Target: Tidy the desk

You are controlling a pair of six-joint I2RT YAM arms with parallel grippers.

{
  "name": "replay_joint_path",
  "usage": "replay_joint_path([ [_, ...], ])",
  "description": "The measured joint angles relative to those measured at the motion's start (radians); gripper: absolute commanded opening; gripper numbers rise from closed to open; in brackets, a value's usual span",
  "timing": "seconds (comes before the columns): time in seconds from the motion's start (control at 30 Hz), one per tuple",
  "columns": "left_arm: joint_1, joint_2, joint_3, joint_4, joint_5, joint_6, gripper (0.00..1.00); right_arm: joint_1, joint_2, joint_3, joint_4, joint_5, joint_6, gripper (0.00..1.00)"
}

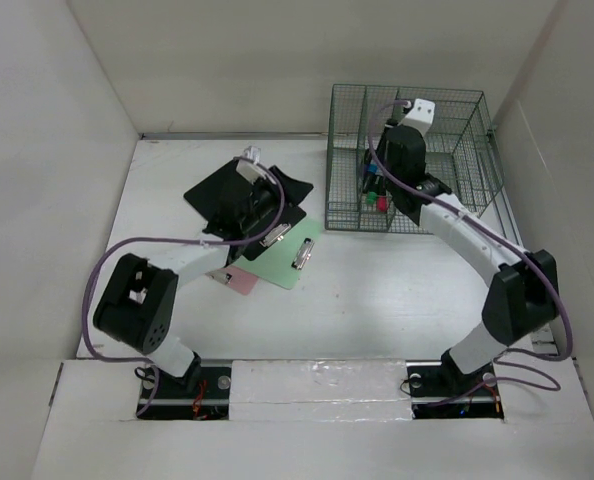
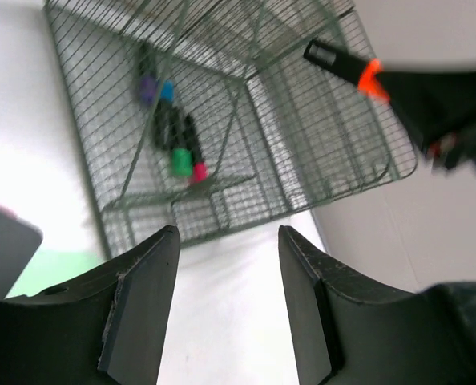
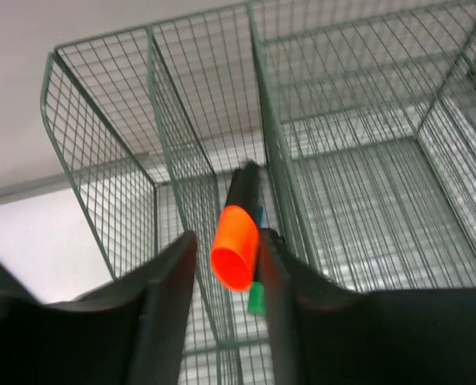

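Desk (image 1: 397, 300): right fingers (image 3: 167, 309) let go of orange-capped marker (image 3: 236, 253); left fingers (image 2: 142, 313) apart, empty.

No readable text, label, brand, number or sign in any of the three views; too blurred to make out any print on the orange-capped marker (image 3: 235, 247), lower middle of the right wrist view
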Motion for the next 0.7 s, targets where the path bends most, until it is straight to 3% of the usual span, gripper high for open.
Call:
replay_joint_path([
  [0.17,-0.023,-0.135,-0.201,-0.002,-0.071,0.0,0.45,-0.025,0.154,0.178,-0.012,-0.074,-0.057,0.56],
  [0.33,-0.033,-0.312,-0.349,-0.023,-0.141,0.0,0.45,-0.025,0.164,0.159,-0.01,-0.149,-0.074,0.59],
  [0.43,-0.033,-0.423,-0.402,-0.066,-0.199,0.002,0.44,-0.019,0.127,0.105,-0.002,-0.186,-0.075,0.47],
  [0.47,-0.033,-0.456,-0.41,-0.089,-0.227,0.005,0.44,-0.011,0.1,0.069,0.002,-0.196,-0.073,0.35],
  [0.53,-0.033,-0.513,-0.417,-0.138,-0.285,0.006,0.5,0.015,0.05,0.009,0.007,-0.207,-0.073,0.24],
  [0.57,-0.033,-0.519,-0.418,-0.162,-0.318,0.008,0.57,0.034,0.025,-0.023,0.016,-0.216,-0.071,0.2],
  [0.7,-0.032,-0.55,-0.426,-0.214,-0.385,0.045,0.56,0.147,-0.035,-0.137,0.056,-0.238,-0.054,0.17],
])
